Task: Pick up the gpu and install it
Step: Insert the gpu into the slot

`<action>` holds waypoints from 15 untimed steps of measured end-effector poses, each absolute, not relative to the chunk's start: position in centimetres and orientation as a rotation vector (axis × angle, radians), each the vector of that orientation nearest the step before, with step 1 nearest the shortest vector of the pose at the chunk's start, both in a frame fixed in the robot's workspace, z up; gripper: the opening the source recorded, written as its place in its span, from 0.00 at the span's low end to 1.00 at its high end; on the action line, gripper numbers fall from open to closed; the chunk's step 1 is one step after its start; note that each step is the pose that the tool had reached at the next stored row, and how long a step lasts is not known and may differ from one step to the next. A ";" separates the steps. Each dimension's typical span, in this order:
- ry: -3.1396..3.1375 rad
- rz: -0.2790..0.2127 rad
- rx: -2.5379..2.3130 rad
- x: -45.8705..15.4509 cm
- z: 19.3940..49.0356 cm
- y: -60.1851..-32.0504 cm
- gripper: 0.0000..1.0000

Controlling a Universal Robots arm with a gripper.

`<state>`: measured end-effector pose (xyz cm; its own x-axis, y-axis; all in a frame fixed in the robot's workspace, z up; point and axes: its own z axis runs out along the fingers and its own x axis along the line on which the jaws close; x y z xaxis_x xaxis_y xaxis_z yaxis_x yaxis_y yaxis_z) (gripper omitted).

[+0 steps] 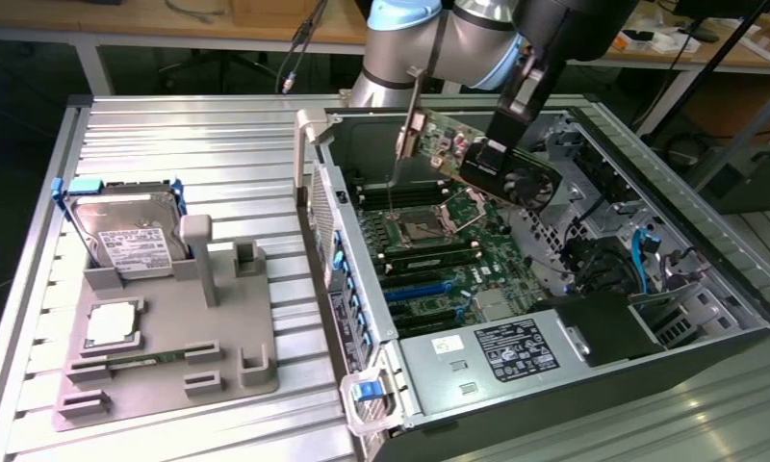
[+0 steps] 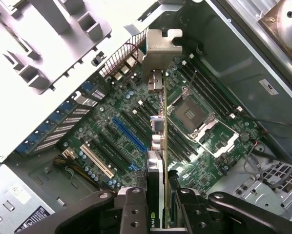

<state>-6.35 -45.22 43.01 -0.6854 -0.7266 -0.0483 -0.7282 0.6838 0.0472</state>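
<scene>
The arm comes down from the back of the table [image 1: 192, 135] and its gripper [image 1: 514, 101] is closed on the gpu [image 1: 495, 159] - the card hangs in the air, carried by the gripper alone. It is above the opening of the computer case [image 1: 311, 144], which lies on its side with the cover off. The card is tilted, with its black face turned toward the exterior camera. Its long silver bracket [image 1: 411, 120] is at the end toward the exterior view's left and points downward. Under the card lies the green motherboard [image 1: 423, 255] with the square processor socket [image 1: 426, 226]. The card is above the board and sits in no slot.

From the wrist view I see the gpu [image 2: 158, 146] on its edge, a thin line between the two dark fingers [image 2: 131, 209] of the gripper [image 2: 158, 204]. The bracket [image 2: 158, 53] is at its far end. The processor socket [image 2: 190, 114] is on one side of the card - the blue slot [image 2: 129, 134] and the pale slot [image 2: 97, 161] are on the other side.

On the table at the exterior view's left, well apart from the case, a grey holder [image 1: 180, 337] carries a silver hard drive [image 1: 128, 236] with a white label.
</scene>
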 end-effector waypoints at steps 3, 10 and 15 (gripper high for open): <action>2.844 0.098 -1.272 -6.3 43.0 -45.2 0.27; 2.819 0.099 -1.330 -6.3 43.0 -45.2 0.27; 2.801 0.099 -1.368 -6.3 43.0 -45.2 0.27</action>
<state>-6.35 -45.23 42.99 -0.6151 -0.7870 -0.0483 -0.7885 0.6133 0.0473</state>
